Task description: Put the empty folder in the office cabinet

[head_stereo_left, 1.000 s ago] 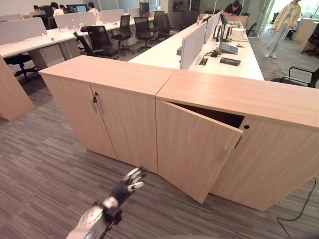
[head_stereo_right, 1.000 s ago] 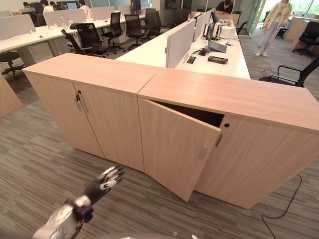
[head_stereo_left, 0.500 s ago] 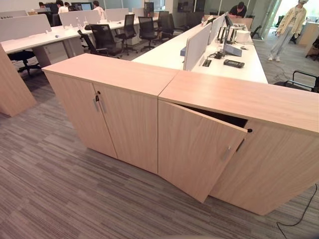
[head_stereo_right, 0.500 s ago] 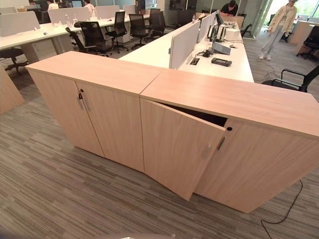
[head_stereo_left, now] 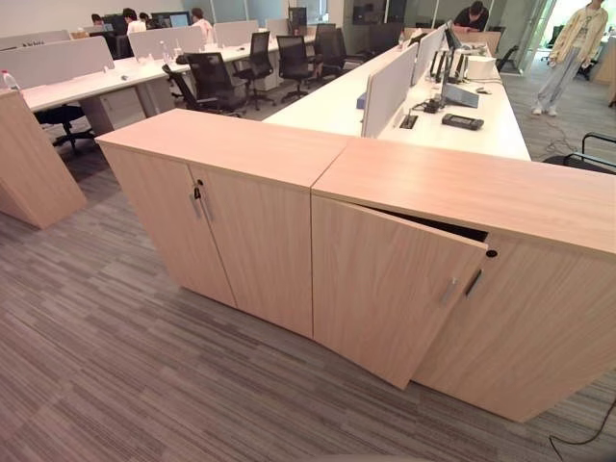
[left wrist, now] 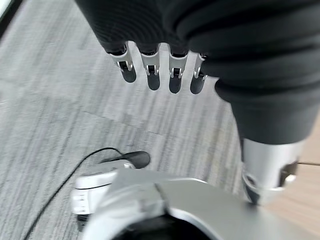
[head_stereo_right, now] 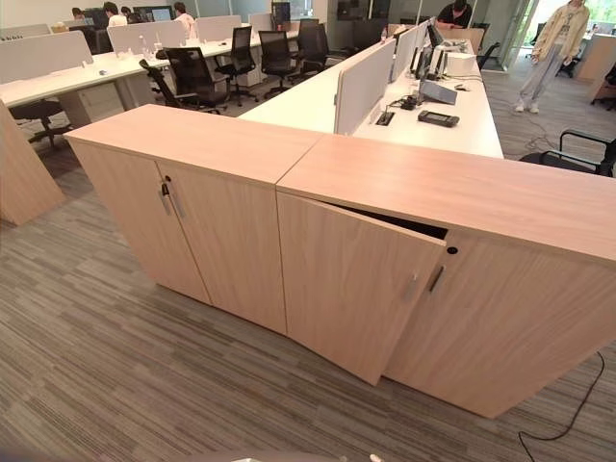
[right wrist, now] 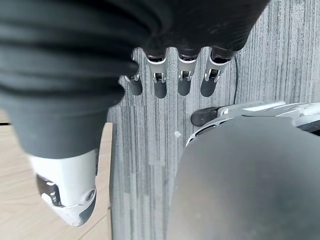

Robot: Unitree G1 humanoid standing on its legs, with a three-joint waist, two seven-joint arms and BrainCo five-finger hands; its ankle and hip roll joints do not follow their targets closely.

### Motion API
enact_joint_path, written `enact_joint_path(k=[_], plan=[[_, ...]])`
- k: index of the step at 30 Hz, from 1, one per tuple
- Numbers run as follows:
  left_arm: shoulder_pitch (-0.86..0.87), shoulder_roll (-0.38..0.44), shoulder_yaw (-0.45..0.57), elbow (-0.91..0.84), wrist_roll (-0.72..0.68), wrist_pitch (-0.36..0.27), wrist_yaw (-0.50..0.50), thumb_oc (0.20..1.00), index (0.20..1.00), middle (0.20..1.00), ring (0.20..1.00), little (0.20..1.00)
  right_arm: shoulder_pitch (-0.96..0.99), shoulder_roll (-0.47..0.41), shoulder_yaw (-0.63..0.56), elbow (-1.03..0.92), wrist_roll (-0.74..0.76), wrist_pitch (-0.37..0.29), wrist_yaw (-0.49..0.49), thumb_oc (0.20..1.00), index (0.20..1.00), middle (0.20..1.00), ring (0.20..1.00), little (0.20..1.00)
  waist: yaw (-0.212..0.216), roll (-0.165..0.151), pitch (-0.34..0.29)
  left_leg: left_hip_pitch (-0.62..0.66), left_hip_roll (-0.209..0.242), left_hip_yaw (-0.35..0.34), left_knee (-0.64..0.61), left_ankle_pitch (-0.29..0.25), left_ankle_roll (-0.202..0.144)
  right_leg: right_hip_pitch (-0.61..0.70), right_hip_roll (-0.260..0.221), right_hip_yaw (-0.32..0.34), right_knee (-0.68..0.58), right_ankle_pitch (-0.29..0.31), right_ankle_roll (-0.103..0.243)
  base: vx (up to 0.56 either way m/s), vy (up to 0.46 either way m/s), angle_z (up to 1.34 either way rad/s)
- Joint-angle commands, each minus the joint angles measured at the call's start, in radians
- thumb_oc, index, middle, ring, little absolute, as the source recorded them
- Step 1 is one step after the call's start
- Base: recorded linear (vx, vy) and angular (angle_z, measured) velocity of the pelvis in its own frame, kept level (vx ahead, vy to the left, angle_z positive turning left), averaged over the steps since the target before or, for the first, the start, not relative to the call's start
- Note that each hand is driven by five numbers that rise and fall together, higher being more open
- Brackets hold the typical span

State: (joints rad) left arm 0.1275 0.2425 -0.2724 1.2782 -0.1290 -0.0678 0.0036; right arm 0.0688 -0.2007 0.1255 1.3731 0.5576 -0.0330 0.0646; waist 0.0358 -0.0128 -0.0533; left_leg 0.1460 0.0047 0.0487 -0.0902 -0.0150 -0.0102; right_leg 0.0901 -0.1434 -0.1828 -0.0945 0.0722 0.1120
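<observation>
Cabinet door (head_stereo_left: 395,284) ajar, hinged left, gap facing right — probably right hand (right wrist: 170,80) nearer. Left hand (left wrist: 160,75) too hangs relaxed, empty; no folder seen.

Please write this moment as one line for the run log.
cabinet door: ajar | left hand: open, empty | right hand: open, empty | folder: unseen

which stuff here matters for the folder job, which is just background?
Job:
office cabinet, its door ajar
left hand, open, empty
right hand, open, empty

Background:
closed cabinet
desks
office chairs
person
</observation>
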Motion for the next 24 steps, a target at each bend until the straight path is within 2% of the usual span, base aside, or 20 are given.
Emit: enact_joint_path(k=[1, 13, 16, 18, 19, 20, 22, 24], plan=[[-0.084, -0.062, -0.004, 0.014, 0.05, -0.024, -0.019, 1.0, 1.0, 1.0, 1.0, 1.0, -0.094, 0.013, 0.018, 0.027, -0.032, -0.01, -0.008, 1.0, 1.0, 1.0, 1.0, 1.0, -0.021, -0.012, 0.031, -0.04, -0.046, -0.057, 0.032, -0.06, 0.018, 0.018, 0.061, -0.037, 0.007, -0.073, -0.004, 0.0, 0.0, 0.0], [-0.102, -0.063, -0.027, 0.02, 0.069, -0.019, -0.017, 1.0, 1.0, 1.0, 1.0, 1.0, -0.102, 0.005, 0.011, 0.027, -0.018, -0.001, -0.012, 1.0, 1.0, 1.0, 1.0, 1.0, -0.045, -0.011, 0.046, -0.038, -0.022, -0.037, 0.058, -0.075, 0.005, 0.02, 0.077, -0.021, 0.018, -0.086, -0.014, 0.01, -0.042, -0.01], [-0.112, -0.058, -0.008, 0.014, 0.03, -0.021, -0.004, 1.0, 1.0, 1.0, 1.0, 1.0, -0.112, 0.002, 0.008, 0.028, -0.015, -0.002, -0.015, 1.0, 1.0, 1.0, 1.0, 1.0, -0.051, -0.015, 0.061, -0.067, -0.01, -0.039, 0.124, -0.091, -0.004, 0.001, 0.082, -0.006, 0.061, -0.108, -0.028, -0.04, -0.094, -0.02], [-0.119, -0.056, 0.027, 0.012, -0.03, -0.019, 0.01, 1.0, 1.0, 1.0, 1.0, 1.0, -0.12, 0.0, 0.013, 0.028, -0.016, -0.005, -0.019, 1.0, 1.0, 1.0, 1.0, 1.0, -0.045, -0.023, 0.087, -0.12, -0.011, -0.041, 0.246, -0.112, -0.014, -0.008, 0.08, 0.006, 0.095, -0.125, -0.046, -0.09, -0.068, 0.03], [-0.122, -0.057, 0.049, 0.009, -0.067, -0.02, 0.017, 1.0, 1.0, 1.0, 1.0, 1.0, -0.127, -0.003, 0.018, 0.027, -0.016, -0.005, -0.021, 1.0, 1.0, 1.0, 1.0, 1.0, -0.035, -0.026, 0.105, -0.158, -0.013, -0.052, 0.322, -0.11, -0.016, -0.01, 0.08, 0.016, 0.109, -0.13, -0.057, -0.12, -0.056, 0.04], [-0.128, -0.062, 0.056, 0.008, -0.09, -0.025, 0.024, 1.0, 1.0, 1.0, 1.0, 1.0, -0.136, -0.009, 0.024, 0.026, -0.019, -0.008, -0.028, 1.0, 1.0, 1.0, 1.0, 1.0, -0.021, -0.023, 0.125, -0.195, -0.022, -0.089, 0.363, -0.077, -0.018, -0.017, 0.082, 0.025, 0.121, -0.134, -0.064, -0.08, -0.027, -0.06], [-0.135, -0.078, 0.047, 0.023, -0.089, -0.023, 0.021, 1.0, 1.0, 1.0, 1.0, 1.0, -0.145, -0.014, 0.028, 0.036, -0.032, -0.007, -0.035, 1.0, 1.0, 1.0, 1.0, 1.0, -0.009, -0.021, 0.119, -0.231, -0.052, -0.161, 0.329, -0.08, -0.014, -0.026, 0.084, 0.029, 0.114, -0.135, -0.059, 0.0, -0.01, -0.28], [-0.128, -0.082, 0.037, 0.027, -0.088, -0.026, 0.015, 1.0, 1.0, 1.0, 1.0, 1.0, -0.149, -0.022, 0.025, 0.037, -0.044, -0.006, -0.035, 1.0, 1.0, 1.0, 1.0, 1.0, -0.005, -0.016, 0.113, -0.235, -0.081, -0.192, 0.296, -0.075, -0.01, -0.032, 0.092, 0.038, 0.117, -0.128, -0.054, 0.04, 0.014, -0.55]])
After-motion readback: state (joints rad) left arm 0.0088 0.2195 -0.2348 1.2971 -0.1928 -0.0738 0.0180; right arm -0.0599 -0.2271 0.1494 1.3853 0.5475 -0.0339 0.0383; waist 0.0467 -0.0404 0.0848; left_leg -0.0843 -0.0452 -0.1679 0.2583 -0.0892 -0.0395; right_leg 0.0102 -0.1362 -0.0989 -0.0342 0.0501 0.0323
